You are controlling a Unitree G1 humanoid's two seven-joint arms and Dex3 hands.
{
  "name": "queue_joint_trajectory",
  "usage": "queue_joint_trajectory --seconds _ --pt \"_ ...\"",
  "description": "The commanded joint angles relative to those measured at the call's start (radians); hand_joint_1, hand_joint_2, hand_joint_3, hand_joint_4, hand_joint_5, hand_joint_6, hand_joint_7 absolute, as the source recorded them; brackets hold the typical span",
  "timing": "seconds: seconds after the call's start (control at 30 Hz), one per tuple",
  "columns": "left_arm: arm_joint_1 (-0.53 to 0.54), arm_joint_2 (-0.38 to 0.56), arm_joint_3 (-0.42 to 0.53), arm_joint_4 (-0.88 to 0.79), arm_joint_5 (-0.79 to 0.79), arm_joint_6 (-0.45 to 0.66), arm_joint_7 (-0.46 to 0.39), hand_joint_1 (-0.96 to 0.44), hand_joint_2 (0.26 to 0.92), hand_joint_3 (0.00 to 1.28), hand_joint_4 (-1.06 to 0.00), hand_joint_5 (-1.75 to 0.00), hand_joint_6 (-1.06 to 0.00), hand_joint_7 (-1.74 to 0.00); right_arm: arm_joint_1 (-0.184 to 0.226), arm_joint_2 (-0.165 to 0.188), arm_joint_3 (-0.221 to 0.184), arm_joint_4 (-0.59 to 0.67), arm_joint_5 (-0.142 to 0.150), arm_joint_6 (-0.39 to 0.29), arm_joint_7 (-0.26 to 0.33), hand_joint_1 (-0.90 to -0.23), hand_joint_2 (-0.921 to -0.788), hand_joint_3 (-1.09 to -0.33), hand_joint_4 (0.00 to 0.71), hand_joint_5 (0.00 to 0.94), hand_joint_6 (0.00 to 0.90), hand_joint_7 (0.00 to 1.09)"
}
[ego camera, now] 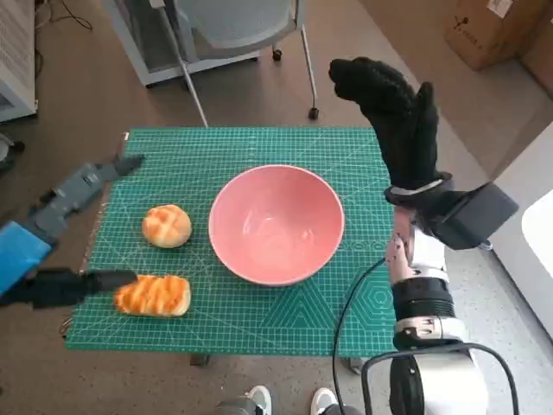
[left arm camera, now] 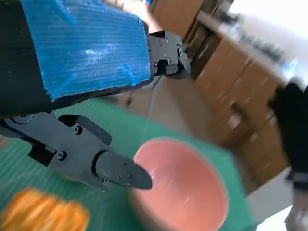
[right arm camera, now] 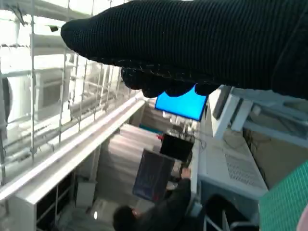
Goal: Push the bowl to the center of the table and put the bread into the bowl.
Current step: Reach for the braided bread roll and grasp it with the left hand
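A pink bowl (ego camera: 276, 223) stands empty near the middle of the green mat (ego camera: 242, 303); the left wrist view shows the bowl (left arm camera: 185, 185) too. Two breads lie left of it: a round bun (ego camera: 167, 226) and a long striped loaf (ego camera: 153, 295), which also shows in the left wrist view (left arm camera: 43, 214). My left hand (ego camera: 52, 233) hovers open at the mat's left edge, its fingers spread well above the height of the breads without touching them. My right hand (ego camera: 393, 117) is raised, open and flat, beyond the bowl's right side, holding nothing.
A chair on castors (ego camera: 259, 35) stands behind the table. A cardboard box (ego camera: 497, 30) sits on the floor at the far right. Shoes of a person (ego camera: 289, 400) show at the table's near edge. A person (right arm camera: 159, 211) sits far off in the right wrist view.
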Motion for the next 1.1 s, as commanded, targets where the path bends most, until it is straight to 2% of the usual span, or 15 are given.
queue_joint_trajectory --seconds 0.03,0.17,0.37,0.77,1.1 --pt "0.062 0.05 -0.016 -0.039 0.045 0.041 -0.035 -0.01 0.714 0.04 -0.12 -0.01 -0.15 -0.32 0.019 0.013 0.006 0.002 0.002 0.026 -0.01 -0.576 -0.921 -0.447 0.314 0.01 0.489 0.02" --pt "0.107 0.094 -0.054 -0.049 0.103 0.047 -0.057 0.0 0.716 0.03 -0.14 -0.01 -0.24 -0.18 0.017 0.017 0.006 0.005 0.003 0.033 -0.012 -0.577 -0.921 -0.446 0.315 0.01 0.487 0.02" --pt "0.157 0.119 -0.128 -0.024 0.189 0.015 -0.063 -0.02 0.718 0.02 -0.16 0.0 -0.3 -0.09 0.018 0.025 0.007 -0.002 0.011 0.044 -0.008 -0.574 -0.921 -0.449 0.321 0.011 0.488 0.02" --pt "0.17 0.071 -0.322 0.114 0.339 -0.084 -0.012 -0.05 0.729 0.01 -0.18 0.0 -0.33 -0.05 0.026 0.025 0.005 -0.017 0.017 0.066 -0.001 -0.566 -0.921 -0.454 0.324 0.008 0.494 0.02" --pt "0.12 0.01 -0.492 0.28 0.498 -0.173 0.066 -0.04 0.75 0.02 -0.23 -0.02 -0.37 -0.03 0.035 0.016 0.002 -0.034 0.023 0.081 0.006 -0.573 -0.921 -0.451 0.326 0.007 0.497 0.02"
